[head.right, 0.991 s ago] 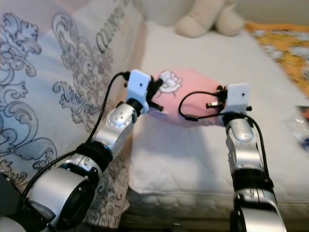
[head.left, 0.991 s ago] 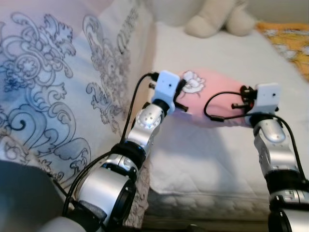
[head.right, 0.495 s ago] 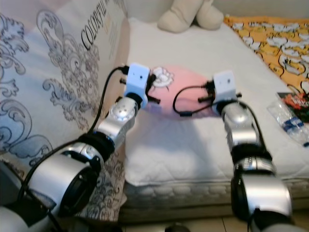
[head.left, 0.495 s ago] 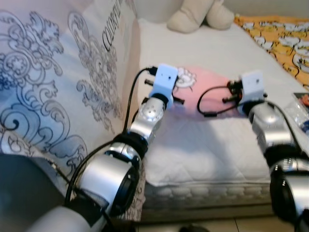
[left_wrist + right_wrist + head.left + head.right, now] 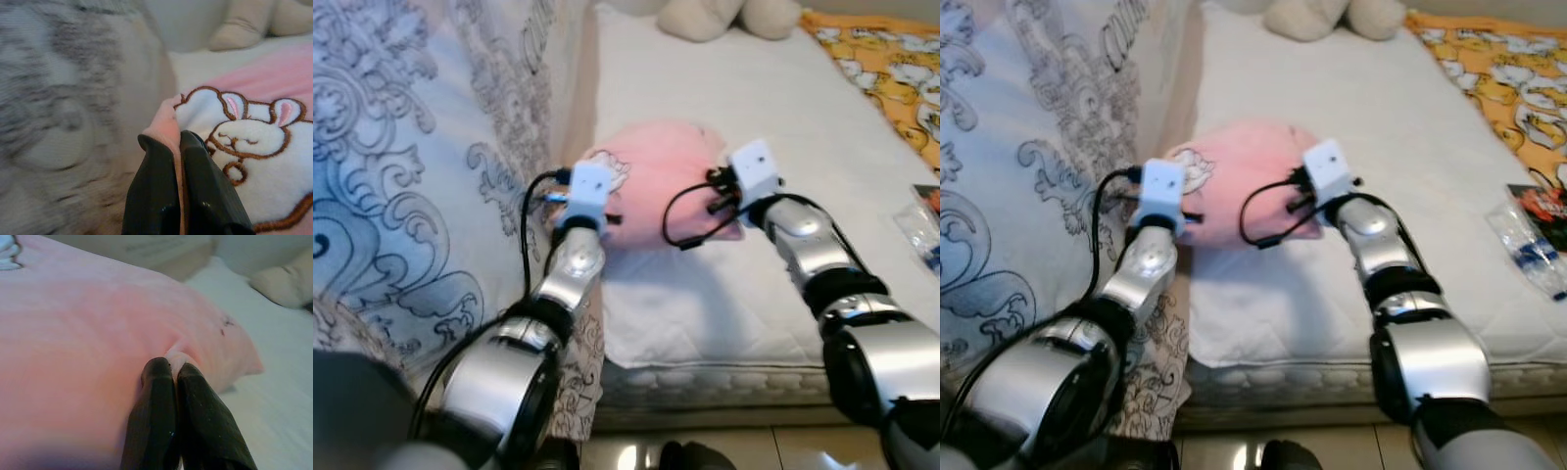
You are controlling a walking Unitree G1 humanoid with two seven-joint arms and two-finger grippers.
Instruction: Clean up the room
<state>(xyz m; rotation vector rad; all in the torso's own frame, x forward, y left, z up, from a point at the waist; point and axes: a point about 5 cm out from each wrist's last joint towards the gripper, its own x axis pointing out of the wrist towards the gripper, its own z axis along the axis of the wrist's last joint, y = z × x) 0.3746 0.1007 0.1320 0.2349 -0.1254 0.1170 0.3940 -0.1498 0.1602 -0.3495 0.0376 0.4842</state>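
Soft pink plush pillow [image 5: 656, 186] with an embroidered white rabbit outlined in brown [image 5: 249, 142] held up above the white quilted mattress [image 5: 724, 294], near the mattress's left side, just beside the large white bedding with grey ornamental scrollwork [image 5: 401, 196] that rises along the left.

Left gripper [image 5: 177, 142] at the pillow's left edge, close to the rabbit patch, both black fingers [image 5: 156, 186] pinched together on a fold of pink fabric caught between their tips. White camera block of the left wrist [image 5: 590, 183] seen from the head views right against that edge, silver forearm [image 5: 570, 269] running back toward the lower left, a black cable looping beside it.

Right gripper [image 5: 173, 366] on the pillow's opposite, right side, its fingers [image 5: 203, 421] likewise clamped tight on a small raised pucker of the pink cover. White block of the right wrist [image 5: 756, 171] touching the pillow's right end, black cable [image 5: 683, 220] hanging in a loop in front of the pink surface, silver right arm [image 5: 818, 264] stretching back to the lower right.

Pillow thus gripped at both ends, held up between the two wrists.

Cream plush toy [image 5: 724, 15] at the far end of the mattress, well apart from the pillow. Orange patterned blanket [image 5: 891, 69] along the right side. Crumpled clear plastic bottle with a blue label [image 5: 1528, 250] on the mattress's right edge, next to a dark packet [image 5: 1547, 211].
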